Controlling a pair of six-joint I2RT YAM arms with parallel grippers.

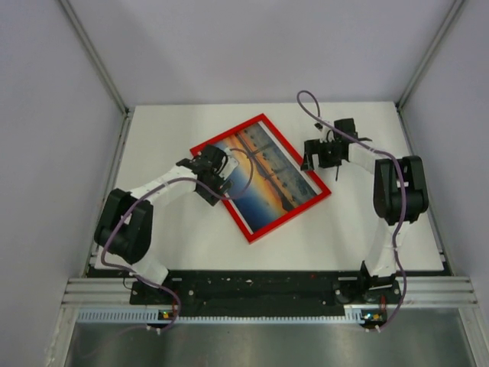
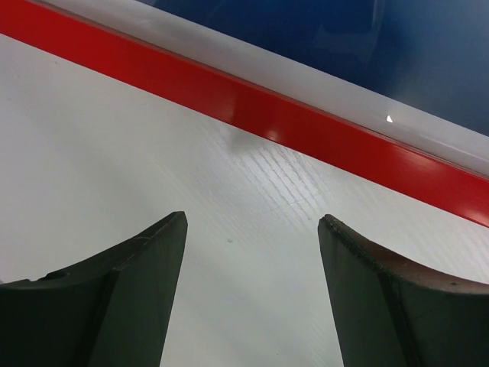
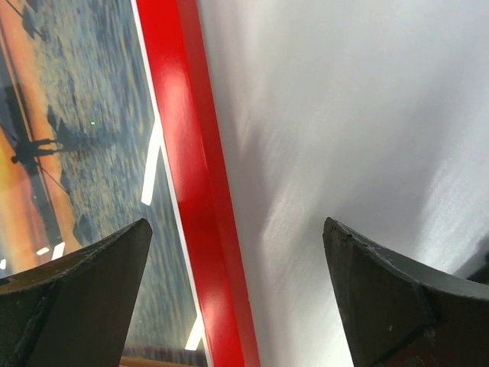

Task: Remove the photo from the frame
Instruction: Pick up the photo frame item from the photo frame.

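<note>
The frame (image 1: 290, 219), a thin rectangle of glossy bright red, lies flat and turned at an angle in the middle of the white desk (image 1: 367, 237). The photo (image 1: 263, 178) is inside it, face up. It is a smooth print with orange sky and blue water, and a narrow white edge separates it from the red bar.

The left claw (image 2: 252, 229) hovers at the left side of the frame, low over the desk just beside the red bar. Its two dark, curved fingers (image 2: 137, 283) stand wide apart. Between them is only the desk surface, with a fine ribbed texture, and they hold nothing.

The right claw (image 3: 237, 225) is at the far right side of the frame, also wide and holding nothing. One matte black finger is above the print, the other above bare desk, and the shiny red bar runs between them.
</note>
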